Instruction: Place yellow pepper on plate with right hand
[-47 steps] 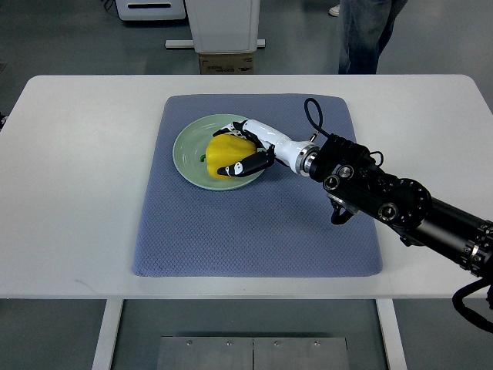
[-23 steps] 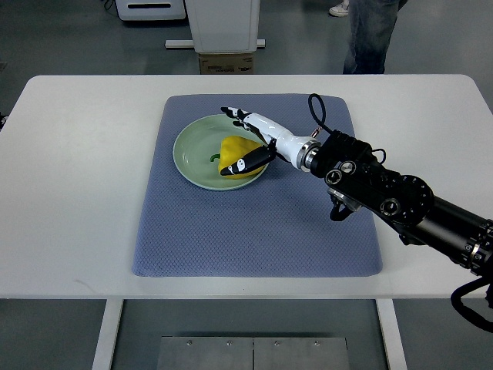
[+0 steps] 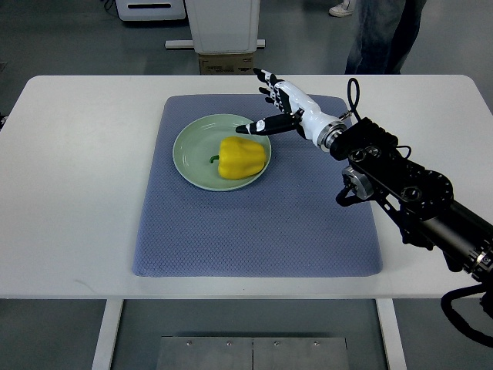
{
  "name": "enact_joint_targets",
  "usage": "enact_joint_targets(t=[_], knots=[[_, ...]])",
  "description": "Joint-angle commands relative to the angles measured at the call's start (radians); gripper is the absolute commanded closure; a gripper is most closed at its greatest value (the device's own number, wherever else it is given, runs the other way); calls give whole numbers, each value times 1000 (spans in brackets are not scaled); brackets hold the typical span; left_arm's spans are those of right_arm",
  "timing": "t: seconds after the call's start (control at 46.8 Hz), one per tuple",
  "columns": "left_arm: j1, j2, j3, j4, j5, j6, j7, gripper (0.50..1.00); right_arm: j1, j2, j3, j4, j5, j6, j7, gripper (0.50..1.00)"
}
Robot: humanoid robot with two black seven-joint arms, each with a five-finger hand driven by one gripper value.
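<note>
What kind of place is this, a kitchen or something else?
Probably a robot test lab, not a kitchen: a white table with a blue mat, grey floor, and a person's legs standing beyond it.

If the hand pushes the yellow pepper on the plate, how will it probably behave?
The glossy yellow bell pepper lies on its side on the pale green plate, so it would probably rock or roll rather than slide. Its smooth skin looks slippery. The plate's raised rim may stop it.

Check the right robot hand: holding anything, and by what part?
Nothing held. The right robot hand is open, clear of the yellow pepper lying on the plate.
</note>
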Motion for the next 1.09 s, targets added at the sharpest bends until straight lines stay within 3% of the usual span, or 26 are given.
enact_joint_targets(t=[0.0, 0.748, 1.069], knots=[[0, 0, 0, 1, 0, 0, 0, 500, -19, 0, 49, 0, -1, 0, 0, 500], [0, 0, 0, 1, 0, 0, 0, 500, -229, 0, 546, 39, 1, -1, -9, 500], [0, 0, 0, -1, 0, 0, 0, 500, -288, 0, 618, 73, 9, 0, -7, 500]])
